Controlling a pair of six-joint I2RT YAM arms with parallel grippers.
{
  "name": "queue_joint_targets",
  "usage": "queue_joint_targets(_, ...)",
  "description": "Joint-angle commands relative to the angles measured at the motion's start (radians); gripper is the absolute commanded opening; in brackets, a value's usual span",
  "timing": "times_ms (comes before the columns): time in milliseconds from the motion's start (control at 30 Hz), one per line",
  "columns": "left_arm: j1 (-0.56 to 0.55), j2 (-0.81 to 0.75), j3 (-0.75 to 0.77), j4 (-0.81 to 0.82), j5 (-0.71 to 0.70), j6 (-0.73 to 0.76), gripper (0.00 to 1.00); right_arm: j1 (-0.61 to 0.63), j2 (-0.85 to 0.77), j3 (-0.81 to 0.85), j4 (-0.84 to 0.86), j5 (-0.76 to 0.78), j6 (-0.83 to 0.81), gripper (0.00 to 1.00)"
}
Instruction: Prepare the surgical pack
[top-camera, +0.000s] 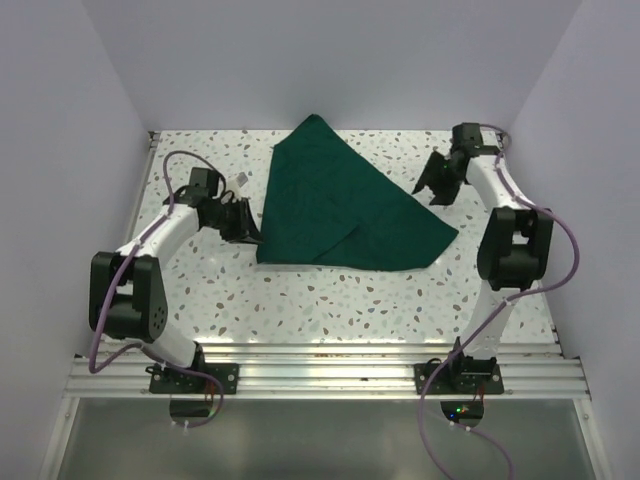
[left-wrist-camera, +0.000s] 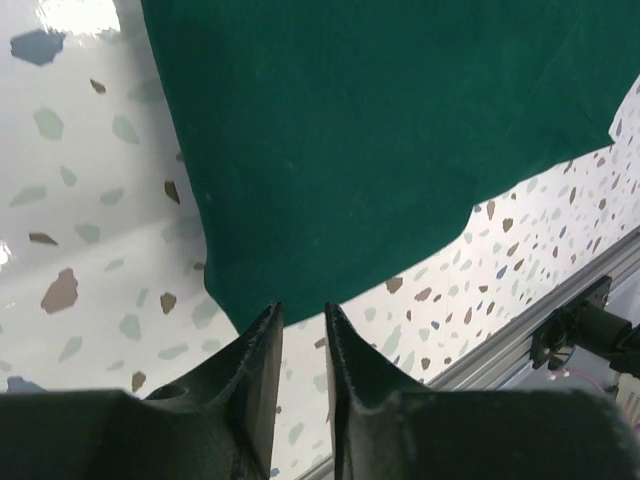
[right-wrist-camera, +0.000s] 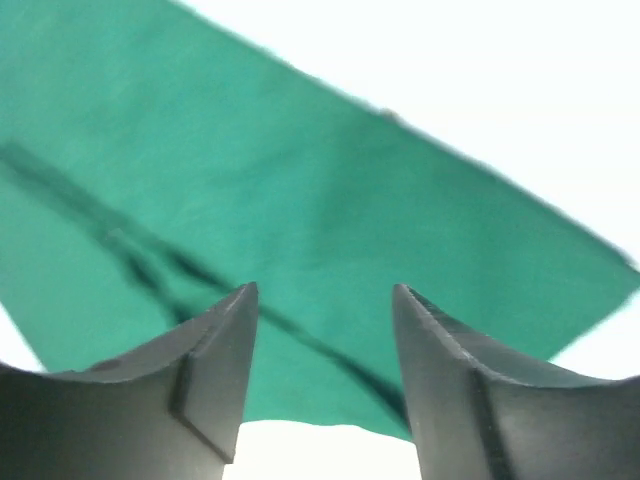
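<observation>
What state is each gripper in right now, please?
Left gripper: jaws slightly open, holding nothing; the edge of the green drape is just ahead.
Right gripper: jaws wide open, holding nothing.

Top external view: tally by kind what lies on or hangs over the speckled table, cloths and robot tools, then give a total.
Green cloth drape: 1
Robot tools: 2 (left tool, right tool)
Total: 3
</observation>
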Motion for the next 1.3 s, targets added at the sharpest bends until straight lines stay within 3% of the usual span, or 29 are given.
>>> queue_joint_targets(0,0.008,0.068,0.069,0.08,0.02,-0.001,0.29,-0.073,-0.084,-0.082,-0.054,0.204,-0.045,0.64)
queue_joint_targets(200,0.007,0.08,0.094,0.072,0.029,0.008,0.34,-0.186,-0.111,-0.237,-0.022,0.151,-0.073,0.78)
queue_joint_targets(467,0.007,0.069,0.083,0.058,0.028,0.005,0.35,-0.195,-0.059,-0.288,0.067,0.089,-0.159,0.76)
queue_joint_targets(500,0.008,0.076,0.081,0.066,0.022,0.0,0.35,-0.195,-0.027,-0.277,0.081,0.069,-0.162,0.7)
queue_joint_targets(700,0.008,0.103,0.117,0.049,-0.006,0.0,0.36,-0.203,0.034,-0.245,0.077,0.075,-0.163,0.61)
queue_joint_targets(800,0.008,0.112,0.12,0.04,-0.018,0.0,0.36,-0.204,0.045,-0.243,0.087,0.075,-0.16,0.49)
queue_joint_targets(900,0.008,0.12,0.118,0.037,-0.017,-0.004,0.35,-0.204,0.039,-0.225,0.077,0.071,-0.175,0.22)
queue_joint_targets(933,0.008,0.116,0.12,0.035,-0.02,-0.004,0.35,-0.201,0.029,-0.219,0.077,0.063,-0.177,0.05)
queue_joint_targets(967,0.008,0.114,0.123,0.029,-0.041,0.0,0.35,-0.197,-0.003,-0.213,0.065,0.054,-0.172,0.0)
queue_joint_targets(1100,0.013,0.106,0.137,-0.004,-0.121,0.0,0.29,-0.122,-0.123,-0.1,0.032,0.008,-0.134,0.0)
queue_joint_targets(1267,0.063,0.109,0.146,-0.014,-0.173,0.002,0.27,0.156,-0.111,0.19,-0.073,0.014,-0.114,0.0)
